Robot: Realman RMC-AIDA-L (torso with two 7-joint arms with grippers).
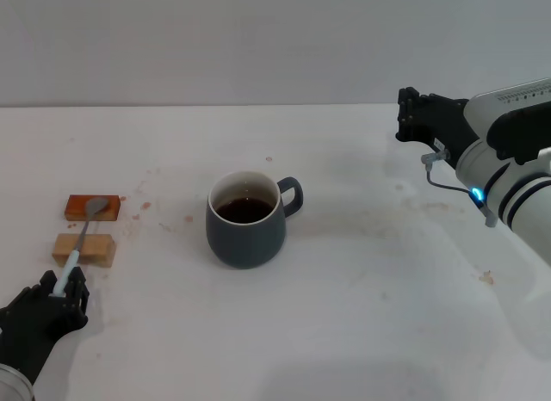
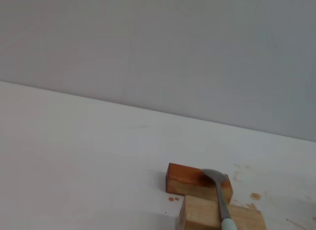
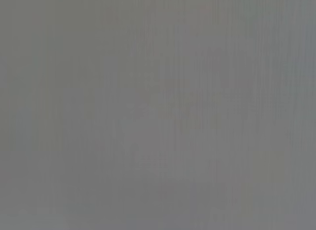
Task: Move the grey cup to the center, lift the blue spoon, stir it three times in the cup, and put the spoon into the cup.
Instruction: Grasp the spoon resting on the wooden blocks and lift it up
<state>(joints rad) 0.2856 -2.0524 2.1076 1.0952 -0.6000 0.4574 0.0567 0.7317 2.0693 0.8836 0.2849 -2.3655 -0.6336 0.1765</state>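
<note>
The grey cup stands upright near the table's middle, its handle pointing right, with dark brown liquid inside. The blue spoon lies across two wooden blocks at the left, metal bowl on the orange block, pale handle over the tan block. In the left wrist view the blue spoon shows resting on both blocks. My left gripper sits at the near end of the spoon's handle, low at the front left. My right gripper hangs raised at the far right, well away from the cup.
Brown spatter marks dot the white table around the blocks and to the cup's right. A grey wall runs behind the table's far edge. The right wrist view shows only flat grey.
</note>
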